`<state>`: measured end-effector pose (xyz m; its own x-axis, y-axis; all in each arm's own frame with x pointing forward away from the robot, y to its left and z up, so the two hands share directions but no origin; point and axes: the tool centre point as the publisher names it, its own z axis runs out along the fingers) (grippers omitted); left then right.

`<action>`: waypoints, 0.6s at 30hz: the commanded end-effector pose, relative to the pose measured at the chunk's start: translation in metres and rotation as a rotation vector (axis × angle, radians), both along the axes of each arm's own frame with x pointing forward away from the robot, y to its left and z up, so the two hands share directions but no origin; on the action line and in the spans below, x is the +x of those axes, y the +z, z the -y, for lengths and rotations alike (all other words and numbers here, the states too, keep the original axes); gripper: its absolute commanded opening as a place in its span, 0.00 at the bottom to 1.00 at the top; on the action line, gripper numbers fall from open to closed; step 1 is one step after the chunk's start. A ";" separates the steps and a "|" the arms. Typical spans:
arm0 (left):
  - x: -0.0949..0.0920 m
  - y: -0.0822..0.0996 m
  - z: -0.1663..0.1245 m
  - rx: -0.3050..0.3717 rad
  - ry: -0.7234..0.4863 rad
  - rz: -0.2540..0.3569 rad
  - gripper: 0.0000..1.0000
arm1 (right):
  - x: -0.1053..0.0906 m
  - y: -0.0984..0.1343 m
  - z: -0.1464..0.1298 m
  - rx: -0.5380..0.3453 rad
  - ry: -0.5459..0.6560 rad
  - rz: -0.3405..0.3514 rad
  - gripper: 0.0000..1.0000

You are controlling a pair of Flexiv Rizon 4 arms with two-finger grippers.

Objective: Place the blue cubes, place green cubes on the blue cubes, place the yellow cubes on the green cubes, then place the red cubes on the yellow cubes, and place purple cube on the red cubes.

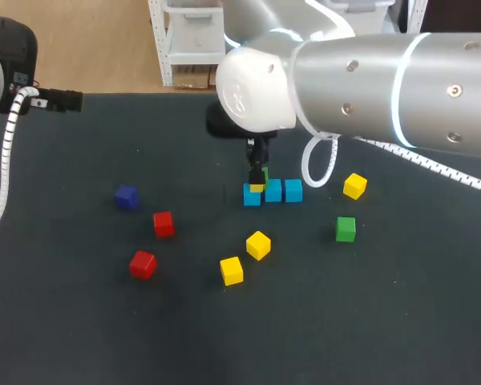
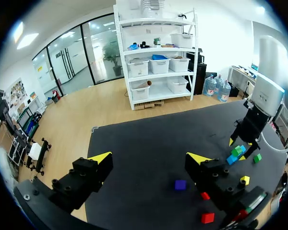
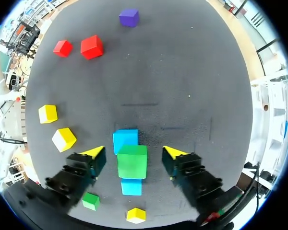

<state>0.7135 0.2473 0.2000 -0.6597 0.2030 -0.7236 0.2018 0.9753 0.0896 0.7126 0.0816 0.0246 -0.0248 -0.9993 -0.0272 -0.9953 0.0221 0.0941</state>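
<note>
Three blue cubes (image 1: 273, 190) lie in a row at mid-table. A green cube (image 3: 132, 161) rests on that row, with a blue cube (image 3: 126, 140) showing on either side of it. My right gripper (image 3: 134, 153) stands open around the green cube, its fingers clear of both sides. A second green cube (image 1: 345, 228) lies to the right. Three yellow cubes (image 1: 258, 245) are scattered, one (image 1: 354, 186) at the right of the row. Two red cubes (image 1: 163, 224) and a purple cube (image 1: 126, 196) lie left. My left gripper (image 2: 151, 160) hangs open and empty at the far left.
My right arm (image 1: 369, 80) crosses above the table's far right. My left arm (image 1: 8, 72) is at the far left corner. The table's back edge (image 1: 144, 95) runs behind the cubes.
</note>
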 end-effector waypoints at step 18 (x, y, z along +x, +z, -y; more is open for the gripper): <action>0.001 0.000 -0.001 -0.003 -0.007 -0.003 1.00 | -0.043 0.049 0.088 0.052 -0.015 0.059 1.00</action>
